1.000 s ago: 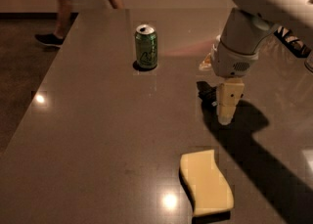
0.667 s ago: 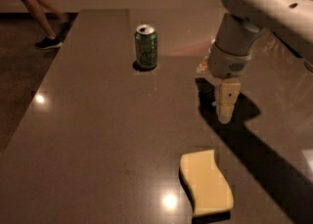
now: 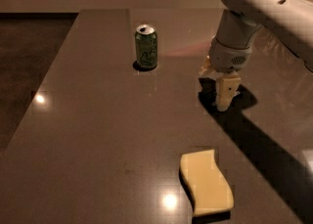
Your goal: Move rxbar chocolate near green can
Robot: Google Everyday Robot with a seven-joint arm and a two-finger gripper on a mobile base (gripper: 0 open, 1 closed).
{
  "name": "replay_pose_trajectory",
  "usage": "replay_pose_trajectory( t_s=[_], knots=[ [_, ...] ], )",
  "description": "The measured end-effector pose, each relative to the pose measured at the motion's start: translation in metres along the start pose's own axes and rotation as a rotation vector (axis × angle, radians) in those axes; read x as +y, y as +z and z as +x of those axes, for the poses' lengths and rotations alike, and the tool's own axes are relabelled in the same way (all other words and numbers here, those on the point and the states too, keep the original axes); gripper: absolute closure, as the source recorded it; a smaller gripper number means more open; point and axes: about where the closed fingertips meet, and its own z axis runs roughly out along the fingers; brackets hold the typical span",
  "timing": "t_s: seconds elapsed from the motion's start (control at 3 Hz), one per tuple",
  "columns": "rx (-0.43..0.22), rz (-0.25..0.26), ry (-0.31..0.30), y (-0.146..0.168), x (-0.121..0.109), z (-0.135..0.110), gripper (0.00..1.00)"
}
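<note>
The green can (image 3: pixel 146 47) stands upright on the dark table (image 3: pixel 88 130) at the back centre, with a silver top and pale markings. My gripper (image 3: pixel 221 93) hangs from the white arm (image 3: pixel 254 3) and points straight down at the table, to the right of the can and a can's height or more away from it. A dark patch lies on the table right under and behind the gripper; I cannot tell whether it is shadow or the rxbar chocolate. The black bar does not show clearly anywhere.
A pale yellow wavy sponge (image 3: pixel 206 182) lies flat near the front of the table, below the gripper. The table's left edge runs diagonally, with darker floor (image 3: pixel 24 71) beyond it. The arm's long shadow falls to the lower right.
The gripper stays over almost the same spot while the upper arm has swung a little to the left. The person walking at the back left has gone out of view.
</note>
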Motion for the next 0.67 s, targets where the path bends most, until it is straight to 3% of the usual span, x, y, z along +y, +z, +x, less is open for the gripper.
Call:
replay_pose_trajectory(
  t_s=[0.67],
  knots=[
    [0.000, 0.000, -0.001, -0.0126, -0.0004, -0.0011, 0.85]
  ],
)
